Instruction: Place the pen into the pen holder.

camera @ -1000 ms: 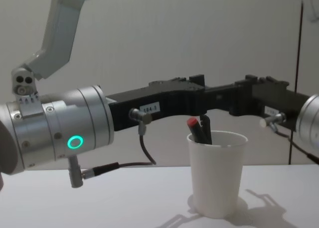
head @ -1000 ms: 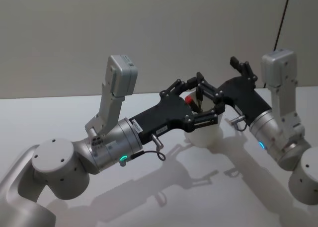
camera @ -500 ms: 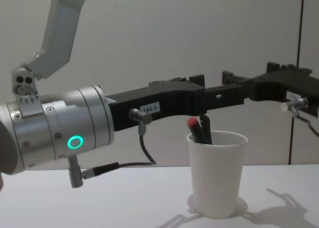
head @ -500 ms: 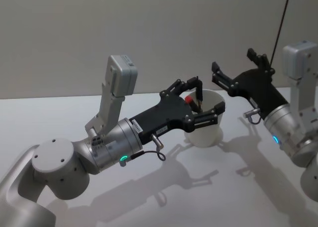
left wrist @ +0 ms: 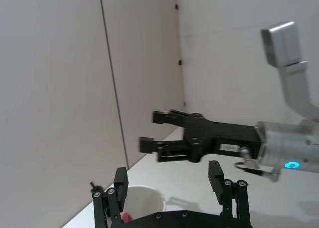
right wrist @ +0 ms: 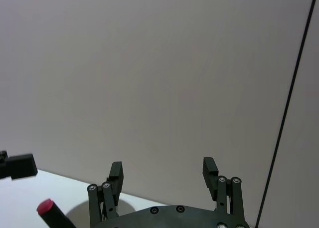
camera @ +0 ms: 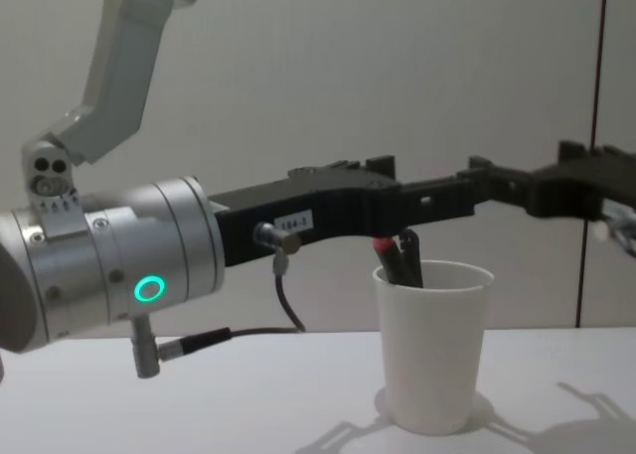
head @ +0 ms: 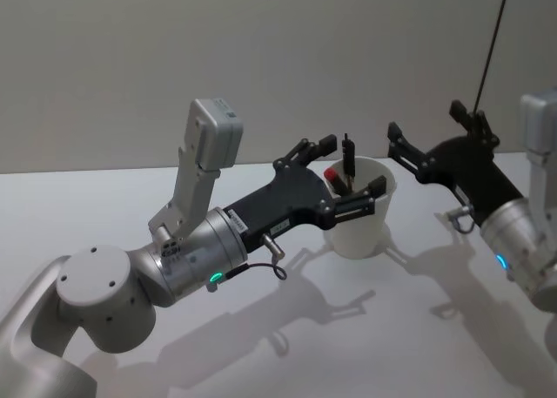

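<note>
Pens (camera: pixel 399 263) half-hidden inside pen holder (camera: pixel 432 350), behind left tool (head: pixel 351 170).

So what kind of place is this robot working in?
Probably a lab or test room: a bare white table, plain blank walls, and just one paper cup holding pens.
</note>
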